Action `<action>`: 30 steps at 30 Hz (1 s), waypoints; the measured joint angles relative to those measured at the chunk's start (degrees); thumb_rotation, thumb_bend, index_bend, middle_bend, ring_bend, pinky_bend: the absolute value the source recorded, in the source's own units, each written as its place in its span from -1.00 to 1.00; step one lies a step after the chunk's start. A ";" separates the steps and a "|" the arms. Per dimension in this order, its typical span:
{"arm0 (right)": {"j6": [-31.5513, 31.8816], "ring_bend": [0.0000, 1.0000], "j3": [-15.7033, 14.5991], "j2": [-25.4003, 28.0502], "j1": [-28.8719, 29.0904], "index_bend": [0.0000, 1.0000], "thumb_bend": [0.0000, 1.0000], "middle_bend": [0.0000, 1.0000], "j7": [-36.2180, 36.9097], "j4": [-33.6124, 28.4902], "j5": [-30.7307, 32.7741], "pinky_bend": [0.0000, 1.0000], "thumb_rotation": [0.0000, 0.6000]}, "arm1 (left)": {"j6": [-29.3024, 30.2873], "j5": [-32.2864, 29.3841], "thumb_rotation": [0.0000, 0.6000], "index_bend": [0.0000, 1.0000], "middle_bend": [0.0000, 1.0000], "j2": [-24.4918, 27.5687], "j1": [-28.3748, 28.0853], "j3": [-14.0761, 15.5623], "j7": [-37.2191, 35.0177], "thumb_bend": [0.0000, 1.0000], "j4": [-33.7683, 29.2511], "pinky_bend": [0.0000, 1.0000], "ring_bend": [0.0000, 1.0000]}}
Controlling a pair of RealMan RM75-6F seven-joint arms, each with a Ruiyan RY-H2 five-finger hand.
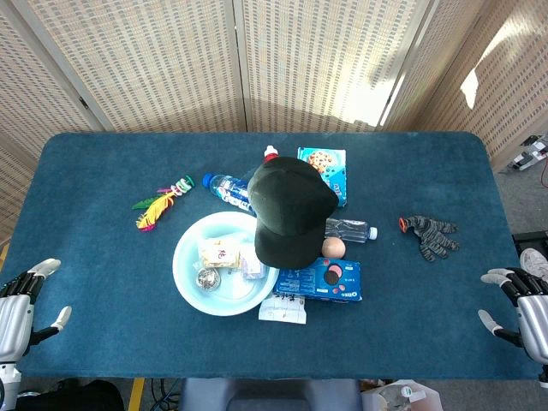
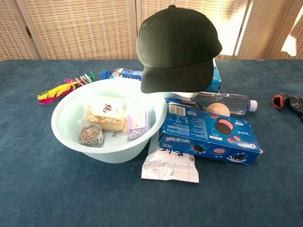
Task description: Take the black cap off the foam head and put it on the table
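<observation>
The black cap sits on the foam head in the middle of the table, brim toward me. In the chest view the cap covers the head almost fully; only a white strip of the foam head shows under the brim. My left hand is held above the table's near left edge, fingers apart, holding nothing. My right hand is at the near right edge, also open and empty. Both hands are far from the cap and show only in the head view.
A pale bowl with small packets stands left of the cap. An Oreo box, a white packet, an egg, two bottles, a cookie box, a feather toy and a glove surround it.
</observation>
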 measured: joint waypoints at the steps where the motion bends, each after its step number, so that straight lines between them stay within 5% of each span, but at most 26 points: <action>1: -0.02 -0.56 0.00 0.02 0.01 -0.31 -0.52 -0.37 -0.05 -0.03 0.01 -0.40 1.00 | -0.04 -0.03 1.00 -0.64 -0.65 -0.04 -0.03 -0.03 -0.07 -0.49 0.06 -0.61 -0.63; 23: 1.51 -0.56 0.17 1.93 -0.49 -0.31 -0.52 -0.37 -0.64 -1.68 -0.55 -0.39 1.00 | -0.94 2.87 1.00 -0.58 -0.64 -0.81 -1.70 -0.57 -3.22 -0.49 2.53 -0.60 -0.56; 30: 1.70 -0.56 0.37 2.74 -0.40 -0.31 -0.52 -0.37 -1.12 -2.46 -0.72 -0.39 1.00 | -4.44 7.05 1.00 -0.45 -0.50 -0.87 -5.40 -0.81 -6.53 -0.49 4.68 -0.24 -0.39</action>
